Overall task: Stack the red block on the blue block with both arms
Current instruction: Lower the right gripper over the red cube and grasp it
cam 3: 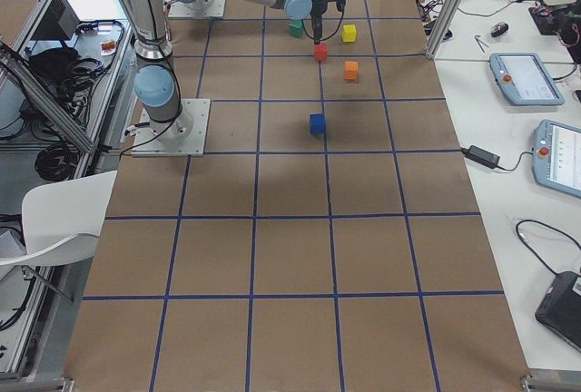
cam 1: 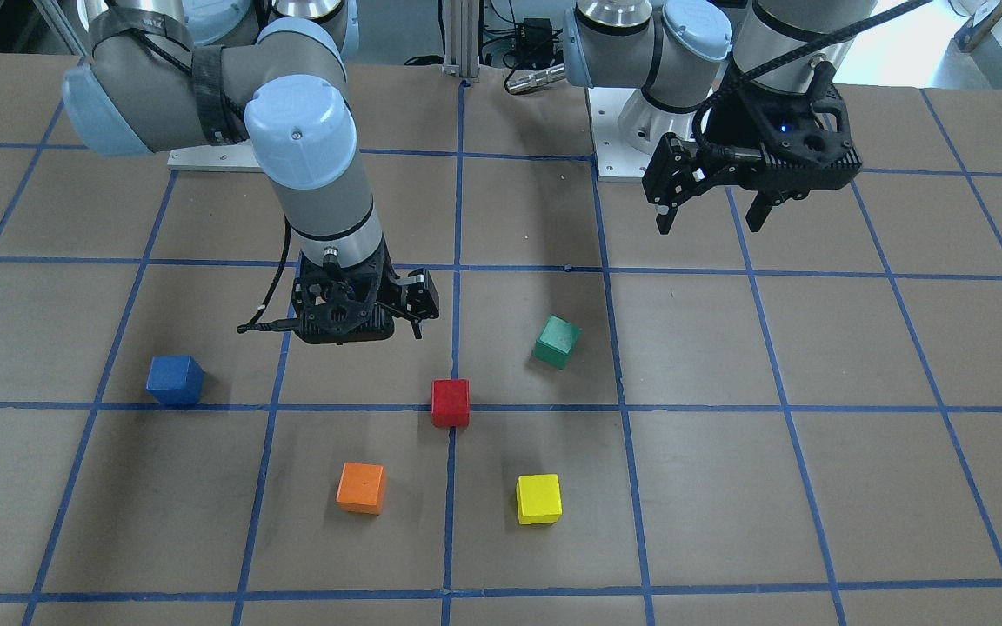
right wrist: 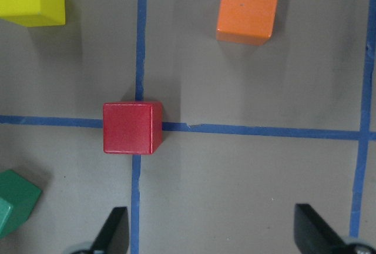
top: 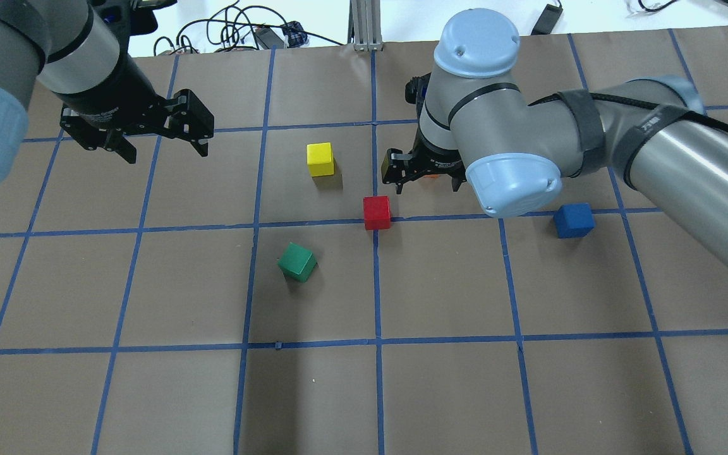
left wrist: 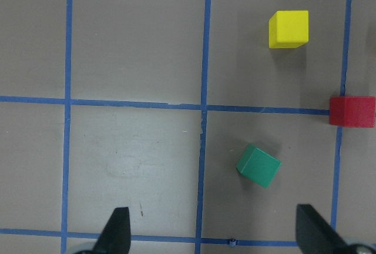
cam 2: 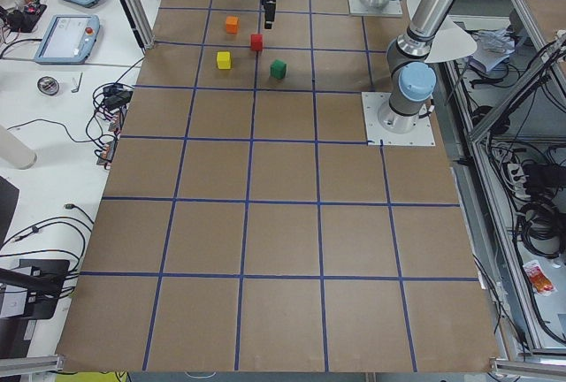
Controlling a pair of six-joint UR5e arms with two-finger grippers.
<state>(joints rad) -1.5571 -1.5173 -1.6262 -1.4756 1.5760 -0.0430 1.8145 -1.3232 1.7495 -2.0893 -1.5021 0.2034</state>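
The red block (cam 1: 450, 402) sits on a blue tape crossing near the table's middle; it also shows in the overhead view (top: 376, 212) and the right wrist view (right wrist: 132, 127). The blue block (cam 1: 175, 380) stands alone on the robot's right side (top: 574, 220). My right gripper (top: 427, 186) is open and empty, hovering just to the right of the red block; in its wrist view the block lies left of the gap (right wrist: 214, 236). My left gripper (top: 168, 155) is open and empty, raised far off on the left (cam 1: 710, 226).
A green block (top: 297, 261) lies tilted on the robot's side of the red one. A yellow block (top: 320, 158) and an orange block (cam 1: 361, 487) stand beyond it; the right gripper hides most of the orange one from overhead. Blue tape grids the brown table (top: 440, 392).
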